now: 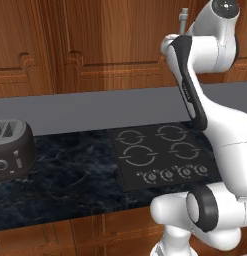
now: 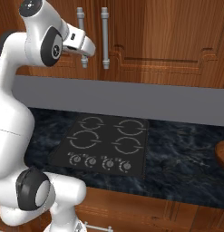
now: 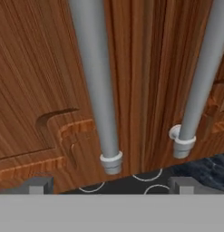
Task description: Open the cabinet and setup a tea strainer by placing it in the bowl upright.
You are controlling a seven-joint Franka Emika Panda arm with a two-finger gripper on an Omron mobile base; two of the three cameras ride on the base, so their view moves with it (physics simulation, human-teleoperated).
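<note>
Going left to right: toaster [image 1: 12,148] sat far left on the counter [image 1: 70,185], then the cooktop [image 2: 102,145], and your gripper [image 3: 109,185] was up at the cabinet [image 2: 145,31], jaws spread wide, holding nothing. Left handle [image 3: 97,86] hung between the fingertips [image 3: 38,185], right handle [image 3: 199,81] just beside. Doors looked shut, so I couldn't tell where the strainer was. My worry: you closed too low, near the bar's bottom end, and slipped off while pulling
</note>
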